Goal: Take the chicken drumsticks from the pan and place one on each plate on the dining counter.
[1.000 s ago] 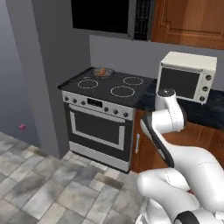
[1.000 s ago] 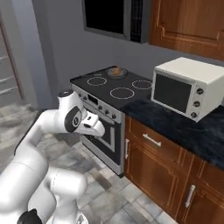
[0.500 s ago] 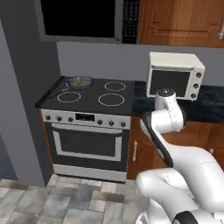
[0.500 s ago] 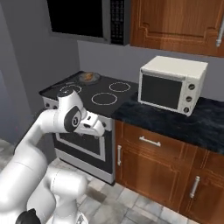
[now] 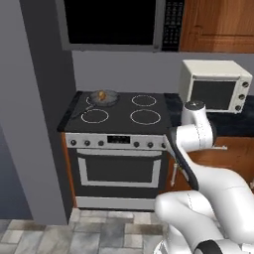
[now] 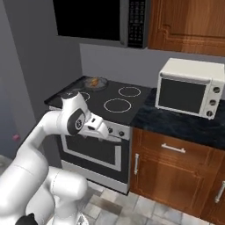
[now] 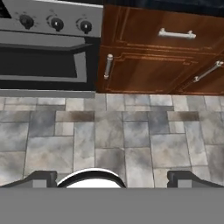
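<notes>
Even, soft rendered light, no glare, faint shadows under the stove, slightly coarse blurry detail, hand view equally soft.

Drumsticks in pan: too small

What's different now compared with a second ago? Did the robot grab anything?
Nothing was grabbed. The whole picture shifted because the base drove: the stove now sits more squarely ahead in the left base view. The pan with the chicken drumsticks rests on the same back-left burner, and the toaster oven stays on the counter. The arm stays folded, its end effector open and empty, aimed at the floor.
</notes>
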You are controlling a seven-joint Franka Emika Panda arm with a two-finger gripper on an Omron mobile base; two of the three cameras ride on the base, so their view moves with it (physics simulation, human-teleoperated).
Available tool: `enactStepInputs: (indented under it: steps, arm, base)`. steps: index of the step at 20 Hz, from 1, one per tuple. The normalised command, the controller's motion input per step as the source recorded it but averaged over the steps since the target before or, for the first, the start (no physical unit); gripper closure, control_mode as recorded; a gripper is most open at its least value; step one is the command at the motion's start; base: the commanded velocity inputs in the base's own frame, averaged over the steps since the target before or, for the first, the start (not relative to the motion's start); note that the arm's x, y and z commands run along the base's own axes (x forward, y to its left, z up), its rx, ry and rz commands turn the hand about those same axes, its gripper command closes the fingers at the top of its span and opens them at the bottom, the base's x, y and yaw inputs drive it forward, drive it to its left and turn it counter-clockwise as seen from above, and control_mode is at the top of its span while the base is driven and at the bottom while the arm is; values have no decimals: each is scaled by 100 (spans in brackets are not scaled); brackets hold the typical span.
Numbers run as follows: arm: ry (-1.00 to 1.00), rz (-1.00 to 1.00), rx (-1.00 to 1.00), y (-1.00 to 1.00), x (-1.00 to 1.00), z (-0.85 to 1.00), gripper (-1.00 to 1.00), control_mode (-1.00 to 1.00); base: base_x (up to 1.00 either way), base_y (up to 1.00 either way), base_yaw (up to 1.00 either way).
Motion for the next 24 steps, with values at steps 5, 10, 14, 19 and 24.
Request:
enactStepInputs:
  steps: [5, 10, 14, 19, 24]
  arm:
    - [0, 0, 0, 0, 0, 0, -100, 100]
    - [0, 0, 0, 0, 0, 0, -100, 100]
    - [0, 0, 0, 0, 0, 0, -100, 100]
    - [0, 0, 0, 0, 0, 0, -100, 100]
    - [0, 0, 0, 0, 0, 0, -100, 100]
  base:
    - [56, 55, 2]
    - [71, 31, 4]
    - [65, 14, -1]
    - [64, 15, 0]
    - [52, 36, -2]
